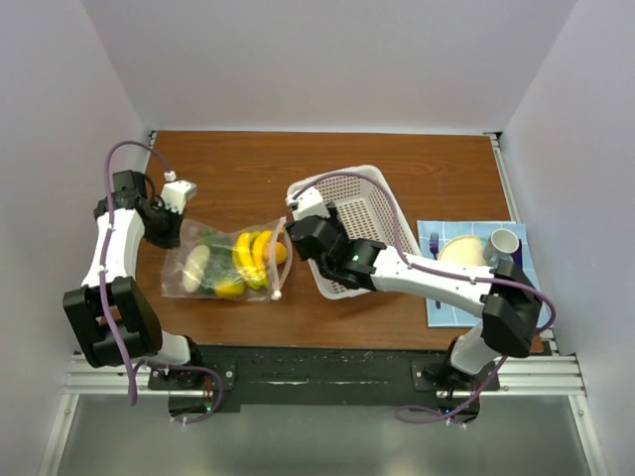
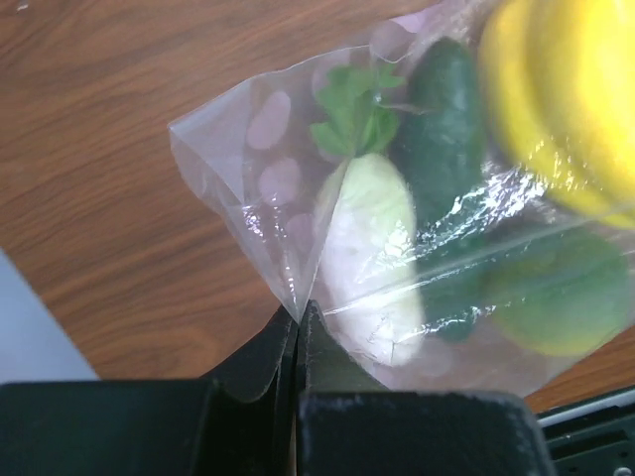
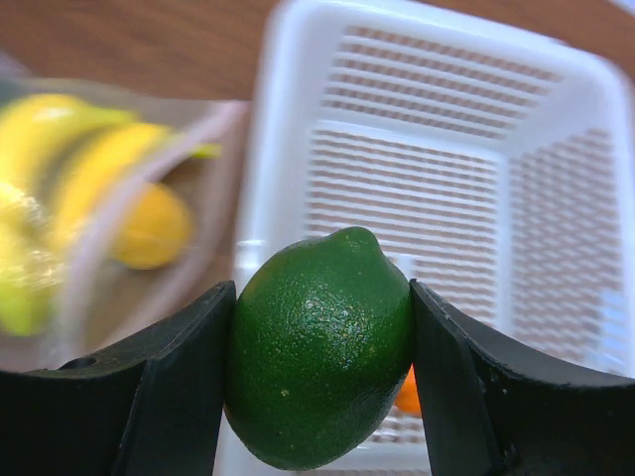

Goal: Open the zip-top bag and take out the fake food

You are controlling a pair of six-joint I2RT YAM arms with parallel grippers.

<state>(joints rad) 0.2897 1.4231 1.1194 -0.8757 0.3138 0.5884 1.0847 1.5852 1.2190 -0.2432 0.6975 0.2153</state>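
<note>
At the left of the top view, the left gripper (image 2: 298,319) was closed tight on a corner of the zip-top bag (image 1: 226,266), which lay left of centre with fake food (image 1: 252,256) inside. At centre, the right gripper (image 3: 322,392) was clamped on a green lime (image 3: 319,337) over the white basket (image 3: 278,119).

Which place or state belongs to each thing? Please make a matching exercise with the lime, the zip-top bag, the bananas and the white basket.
Things:
1 lime
2 zip-top bag
3 bananas
4 white basket

Places or states:
a pinched at one corner by the left fingers
b lying inside the bag
c clamped between the right fingers
d standing on the table beside the bag

Pairs: 1-c, 2-a, 3-b, 4-d
</note>
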